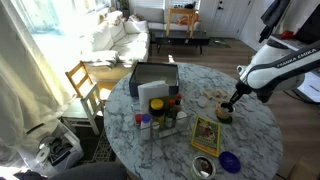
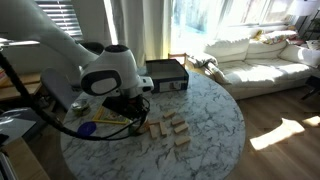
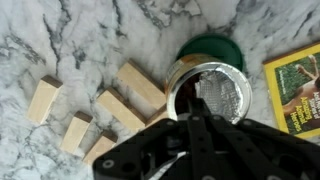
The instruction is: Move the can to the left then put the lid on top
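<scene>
Hanging over the marble desk [image 3: 60,30], the tool [image 3: 188,114] points down at the near edge of the can [image 3: 212,95], which stands upright with its mouth open and a shiny inside showing. In the wrist view the tool's dark linkage fills the lower part of the picture and its fingers run close together toward the can's near rim. Whether they pinch that rim or merely sit at it I cannot tell, since the tips are lost in shadow.

The lid [image 3: 212,48] lies flat on the desk at the can's far side from the tool. It is partly hidden behind the can and seems to touch it. A row of wooden blocks [image 3: 120,105] lies just beside the can on one side, and a yellow-bordered book [image 3: 296,92] lies near it on the other.

In an exterior view the can [image 1: 224,114] sits toward the desk's edge, directly beneath the tool [image 1: 231,103]. The white arm [image 1: 282,62] reaches in from off the desk, its forearm sloping down and the wrist turned roughly vertical. In an exterior view the arm [image 2: 105,70] bends over the desk's rim with the tool [image 2: 133,112] low above the surface.
</scene>
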Tool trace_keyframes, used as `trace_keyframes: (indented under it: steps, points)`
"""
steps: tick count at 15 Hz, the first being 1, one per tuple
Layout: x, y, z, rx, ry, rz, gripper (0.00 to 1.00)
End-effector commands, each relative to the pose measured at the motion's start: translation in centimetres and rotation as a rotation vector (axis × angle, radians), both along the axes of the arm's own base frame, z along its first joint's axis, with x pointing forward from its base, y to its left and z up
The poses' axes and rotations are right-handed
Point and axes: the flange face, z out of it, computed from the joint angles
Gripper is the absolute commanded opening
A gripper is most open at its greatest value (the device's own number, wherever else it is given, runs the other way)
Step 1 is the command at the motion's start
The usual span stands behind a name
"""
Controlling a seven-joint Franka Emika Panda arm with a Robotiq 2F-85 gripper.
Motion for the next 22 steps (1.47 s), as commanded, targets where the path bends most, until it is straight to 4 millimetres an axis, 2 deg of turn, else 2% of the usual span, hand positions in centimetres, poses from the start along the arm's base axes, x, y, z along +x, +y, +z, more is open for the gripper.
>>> trace_keyframes:
  steps: [1,4,6,10,17,22]
  points:
    - [-1.0,-0.2,-0.1,0.003,0.016,-0.009,0.0]
    - [-1.1,0.1,-0.1,0.003,0.019,0.001,0.0]
    - [-0.9,1.2,-0.4,0.033,0.032,0.035,0.0]
    - [0.0,1.5,-2.6,0.023,0.041,0.055,0.0]
    - [1.6,1.5,-4.9,-0.041,-0.054,0.082,0.0]
    - [1.7,0.9,-7.1,-0.081,-0.036,0.104,0.0]
